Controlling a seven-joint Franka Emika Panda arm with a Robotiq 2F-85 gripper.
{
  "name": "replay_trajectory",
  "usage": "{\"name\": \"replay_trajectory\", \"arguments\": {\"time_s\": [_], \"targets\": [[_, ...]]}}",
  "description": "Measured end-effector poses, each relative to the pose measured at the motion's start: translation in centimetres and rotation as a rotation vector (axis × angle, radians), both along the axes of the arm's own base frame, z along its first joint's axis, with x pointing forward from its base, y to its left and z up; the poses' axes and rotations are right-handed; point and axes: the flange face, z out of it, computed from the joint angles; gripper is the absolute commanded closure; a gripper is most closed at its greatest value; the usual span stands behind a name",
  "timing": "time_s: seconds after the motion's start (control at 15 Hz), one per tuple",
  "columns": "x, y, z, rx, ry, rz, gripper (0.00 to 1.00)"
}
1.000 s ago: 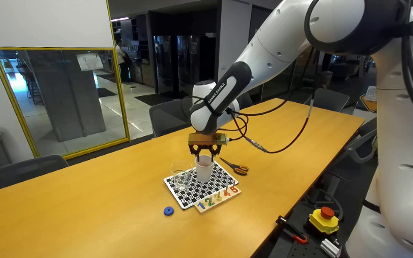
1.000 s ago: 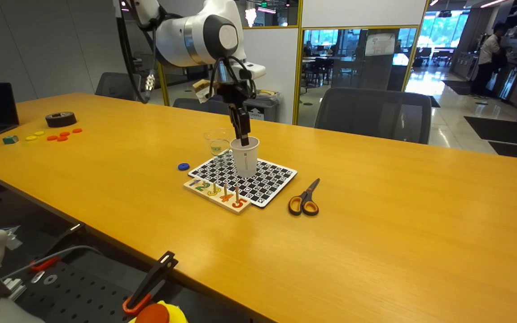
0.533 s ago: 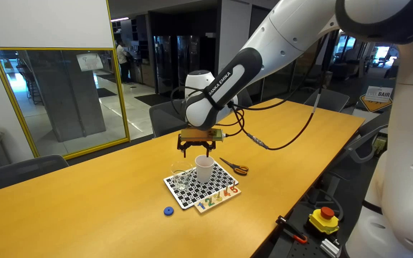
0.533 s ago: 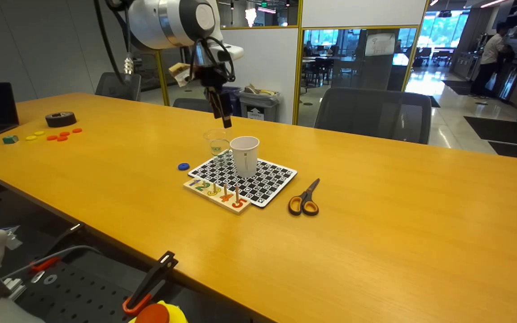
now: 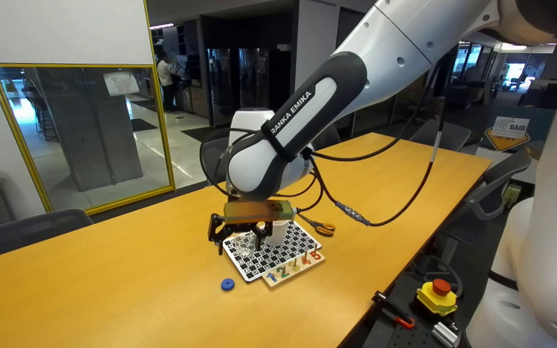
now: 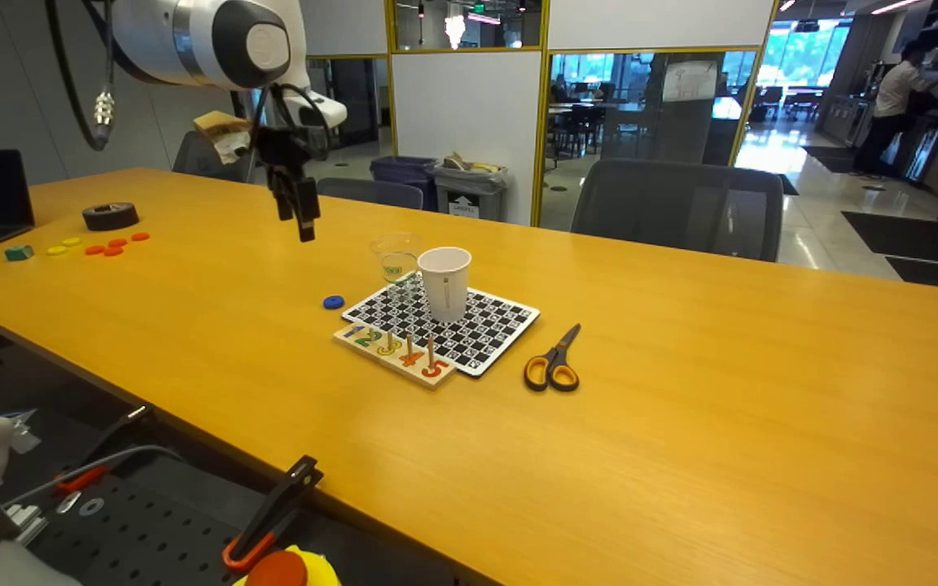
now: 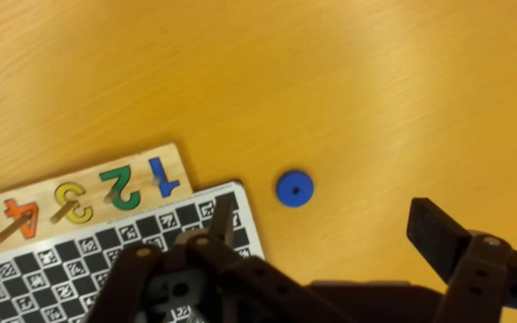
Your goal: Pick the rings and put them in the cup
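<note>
In exterior view: gripper [image 5: 239, 249] — fingers spread wide — partly hides white paper cup [image 5: 277, 235] on checkered board [image 5: 295, 244]. In exterior view: cup upright beside clear plastic cup [image 6: 396, 254]; orange-red rings [image 6: 113, 251] well apart from both, near black tape roll [image 6: 110, 217]. In wrist view: blue ring [image 7: 295, 188] on table [image 7: 352, 89], beside board's corner.

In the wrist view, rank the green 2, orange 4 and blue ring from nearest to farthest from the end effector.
1. Blue ring: on the table, near centre.
2. Green 2: left of the ring.
3. Orange 4: farther left.
</note>
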Motion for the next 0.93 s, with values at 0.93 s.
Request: {"name": "replay_trajectory", "arguments": {"time_s": [0.93], "targets": [[6.0,1.7,-14.2,-0.023,0.042,-0.278,0.0]]}}
